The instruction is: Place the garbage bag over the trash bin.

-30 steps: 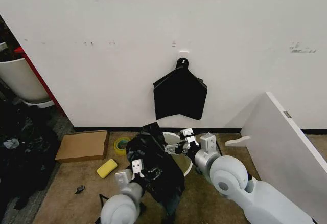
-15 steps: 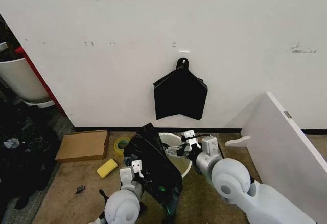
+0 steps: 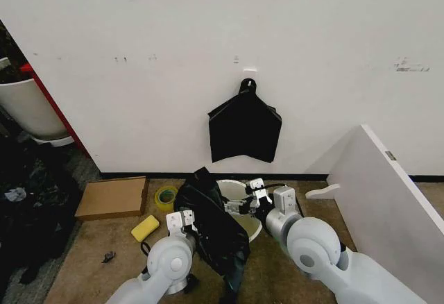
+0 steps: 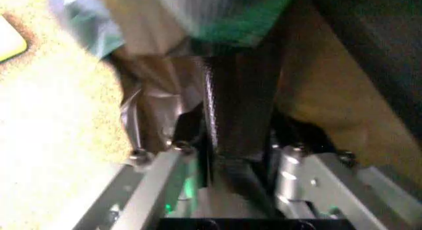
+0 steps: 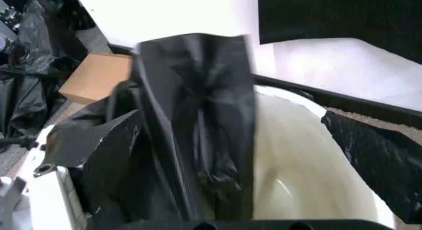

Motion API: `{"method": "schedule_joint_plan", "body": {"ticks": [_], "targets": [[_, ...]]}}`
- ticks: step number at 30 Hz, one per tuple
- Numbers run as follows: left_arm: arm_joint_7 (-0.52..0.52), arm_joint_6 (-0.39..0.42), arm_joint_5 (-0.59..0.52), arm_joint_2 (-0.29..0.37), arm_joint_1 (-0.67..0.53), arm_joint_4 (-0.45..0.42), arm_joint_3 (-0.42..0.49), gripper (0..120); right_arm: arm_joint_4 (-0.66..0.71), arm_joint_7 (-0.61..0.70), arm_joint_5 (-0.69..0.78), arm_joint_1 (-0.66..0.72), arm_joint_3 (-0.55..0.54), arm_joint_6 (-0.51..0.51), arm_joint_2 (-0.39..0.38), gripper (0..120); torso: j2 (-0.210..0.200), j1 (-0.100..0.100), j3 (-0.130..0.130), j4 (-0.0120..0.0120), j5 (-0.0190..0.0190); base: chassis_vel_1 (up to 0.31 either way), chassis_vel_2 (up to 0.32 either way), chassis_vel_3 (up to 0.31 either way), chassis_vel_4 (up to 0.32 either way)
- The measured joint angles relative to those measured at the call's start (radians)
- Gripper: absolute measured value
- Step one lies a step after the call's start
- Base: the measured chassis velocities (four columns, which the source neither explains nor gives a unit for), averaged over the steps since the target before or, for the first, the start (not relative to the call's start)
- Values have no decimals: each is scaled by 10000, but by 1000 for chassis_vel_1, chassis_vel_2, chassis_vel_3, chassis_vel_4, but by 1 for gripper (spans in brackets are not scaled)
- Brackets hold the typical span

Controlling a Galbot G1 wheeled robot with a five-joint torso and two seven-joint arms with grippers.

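Bag [image 3: 211,217]: glossy black, crumpled, draped over the left side of the bin's rim and hanging down its outer wall to the floor; in the right wrist view a fold of it [image 5: 197,116] rises above the rim.
Bin [image 3: 239,191]: white, round, on the carpet near the wall, its mouth partly uncovered on the right.
Left end effector [image 3: 186,222]: at the bag's left side; in its wrist view a strip of black plastic [image 4: 234,136] runs between the metal fingers, which are closing on it.
Right end effector [image 3: 239,203]: over the bin's mouth at the bag's upper edge; open, not gripping.
Floor: yellow sponge [image 3: 145,228], tape roll [image 3: 165,196], flat cardboard box [image 3: 112,198] lie left of the bin.
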Motion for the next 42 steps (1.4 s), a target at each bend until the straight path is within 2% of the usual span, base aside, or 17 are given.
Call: {"method": "schedule_joint_plan", "body": {"ticks": [4, 15, 20, 21, 26, 29, 30, 36, 42], "targets": [[249, -192, 107, 61, 38, 11, -79, 5, 39, -19, -241, -204, 21, 19, 48, 100, 0, 0, 0, -1, 0, 0, 0, 0, 0], [1444, -1265, 498, 295, 196, -155, -795, 4, 442, -85, -1644, -877, 356, 397, 211, 100, 0, 0, 0, -1, 1, 0, 0, 0, 0], [2452, -1688, 2152, 763, 520, -240, -883, 4, 976, -206, -1693, -1030, 470, 627, 338, 100, 0, 0, 0, 1, 0, 0, 0, 0, 0], [2452, -1688, 2152, 763, 520, -240, -883, 4, 976, -206, -1693, -1030, 470, 627, 338, 100, 0, 0, 0, 1, 0, 0, 0, 0, 0], [2653, -1710, 2782, 806, 707, -326, -755, 4, 1192, -275, -273, -650, 203, 535, 694, 100, 0, 0, -1, 0, -1, 0, 0, 0, 0], [2949, -1760, 3381, 896, 797, -356, -599, 4, 1124, 108, 1714, -196, 59, 37, 999, 100, 0, 0, 0, 1, -1, 0, 0, 0, 0], [2949, -1760, 3381, 896, 797, -356, -599, 4, 1124, 108, 1714, -196, 59, 37, 999, 100, 0, 0, 0, 1, -1, 0, 0, 0, 0], [3323, -1938, 3971, 1046, 871, -392, -458, 4, 537, 570, 3783, 227, 25, -385, 1231, 100, 0, 0, 0, 0, 1, 0, 0, 0, 0], [3523, -2064, 4047, 1095, 874, -386, -398, 4, 145, 539, 4295, 447, 27, -492, 1431, 98, 0, 0, 0, 1, 0, 0, 0, 0, 0]]}}
